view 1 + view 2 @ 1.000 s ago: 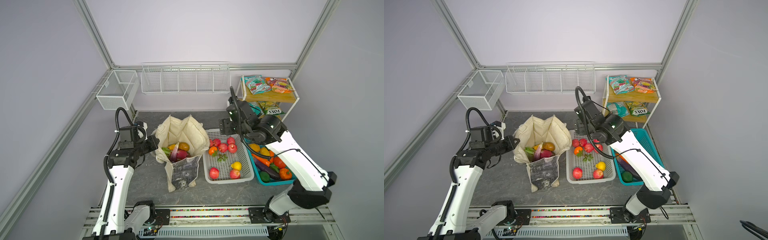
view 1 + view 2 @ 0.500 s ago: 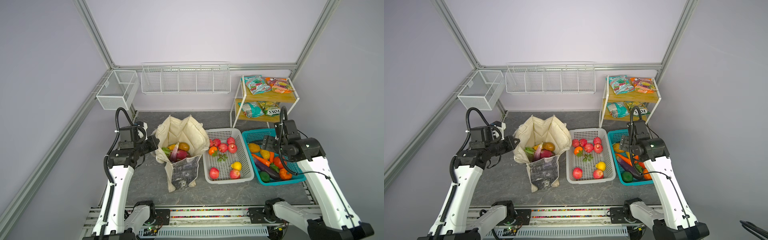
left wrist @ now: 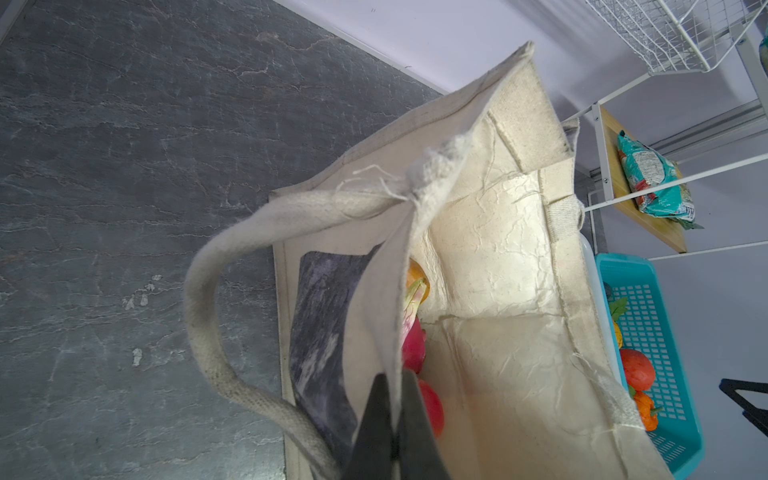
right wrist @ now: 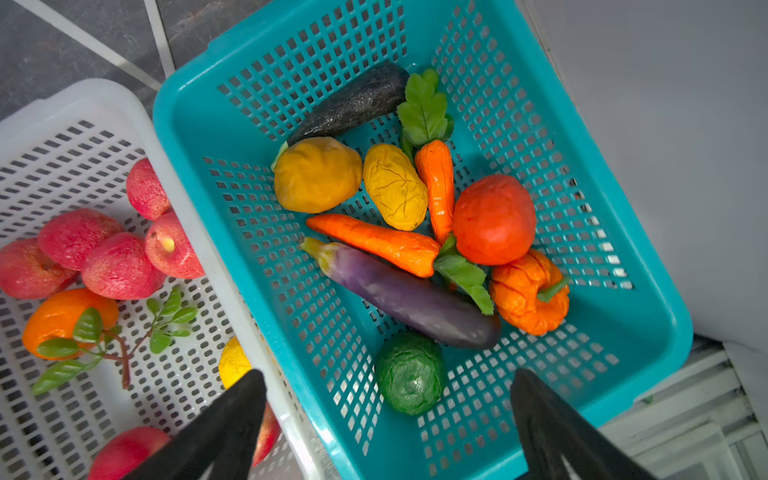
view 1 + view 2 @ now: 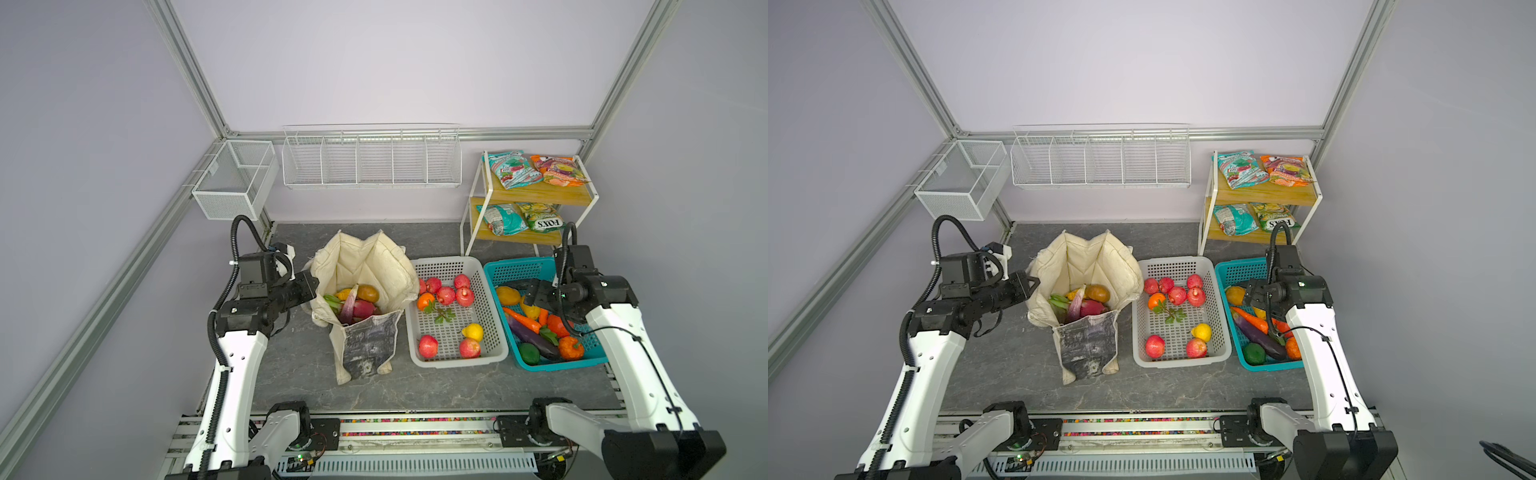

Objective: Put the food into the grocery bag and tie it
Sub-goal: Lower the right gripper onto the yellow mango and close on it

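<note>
Two tools: left gripper point(image 3: 392, 384) pinches grocery bag point(image 5: 365, 266) rim; right gripper point(image 4: 387, 372) gapes wide above teal basket point(image 5: 557, 365).

Storage on the surface point(image 5: 299, 365)
White basket point(image 5: 457, 362) centre, teal basket point(image 5: 513, 272) right; wire rack point(image 5: 372, 158), mesh bin point(image 5: 235, 178) upper left; shelf point(image 5: 536, 193) upper right.

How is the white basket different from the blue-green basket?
The white basket holds mostly red fruit; the teal basket holds vegetables like carrots and an eggplant. The white basket sits beside the grocery bag; the teal basket sits farther right, under the open right gripper. Both are holey plastic rectangles.
</note>
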{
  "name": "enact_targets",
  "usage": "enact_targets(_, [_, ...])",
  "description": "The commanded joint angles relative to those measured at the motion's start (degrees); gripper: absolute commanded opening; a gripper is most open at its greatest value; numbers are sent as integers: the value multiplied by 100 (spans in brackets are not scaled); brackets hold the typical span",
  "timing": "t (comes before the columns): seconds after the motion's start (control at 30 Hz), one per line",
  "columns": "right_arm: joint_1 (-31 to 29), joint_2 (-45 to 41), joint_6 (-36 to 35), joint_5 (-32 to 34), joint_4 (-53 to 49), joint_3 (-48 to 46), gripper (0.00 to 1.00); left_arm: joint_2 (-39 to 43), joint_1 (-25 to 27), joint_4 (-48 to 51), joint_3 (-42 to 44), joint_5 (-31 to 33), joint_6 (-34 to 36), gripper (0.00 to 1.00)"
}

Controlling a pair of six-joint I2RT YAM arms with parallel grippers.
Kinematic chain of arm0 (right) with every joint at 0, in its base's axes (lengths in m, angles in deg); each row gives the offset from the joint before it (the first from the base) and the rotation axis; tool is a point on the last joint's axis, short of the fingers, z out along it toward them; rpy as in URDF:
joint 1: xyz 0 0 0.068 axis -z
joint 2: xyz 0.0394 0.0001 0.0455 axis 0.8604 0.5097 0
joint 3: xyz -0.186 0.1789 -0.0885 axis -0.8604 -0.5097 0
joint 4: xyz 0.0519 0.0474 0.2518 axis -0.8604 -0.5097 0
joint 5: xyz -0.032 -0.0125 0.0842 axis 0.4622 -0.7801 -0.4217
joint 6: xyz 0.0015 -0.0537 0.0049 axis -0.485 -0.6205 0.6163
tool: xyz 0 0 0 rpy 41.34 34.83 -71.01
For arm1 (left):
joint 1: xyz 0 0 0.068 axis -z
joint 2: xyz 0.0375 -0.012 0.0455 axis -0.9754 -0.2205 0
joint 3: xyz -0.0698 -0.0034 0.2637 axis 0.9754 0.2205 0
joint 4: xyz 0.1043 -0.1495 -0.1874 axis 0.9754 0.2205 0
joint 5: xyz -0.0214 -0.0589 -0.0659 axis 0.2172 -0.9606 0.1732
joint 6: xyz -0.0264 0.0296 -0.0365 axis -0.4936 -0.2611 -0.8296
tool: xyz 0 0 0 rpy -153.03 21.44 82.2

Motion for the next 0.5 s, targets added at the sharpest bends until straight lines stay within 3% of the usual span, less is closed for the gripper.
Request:
enact_targets(0.0, [16, 313, -413, -142, 889, -337, 99, -1, 30, -98, 57, 1, 97, 0])
enact_targets(0.2, [76, 1004, -670, 252, 1011, -417, 100, -8, 30, -84, 40, 2, 103, 0])
enact_targets(0.47, [449, 1757, -772, 292, 938, -247, 100, 6, 30, -88, 49, -15, 77, 0])
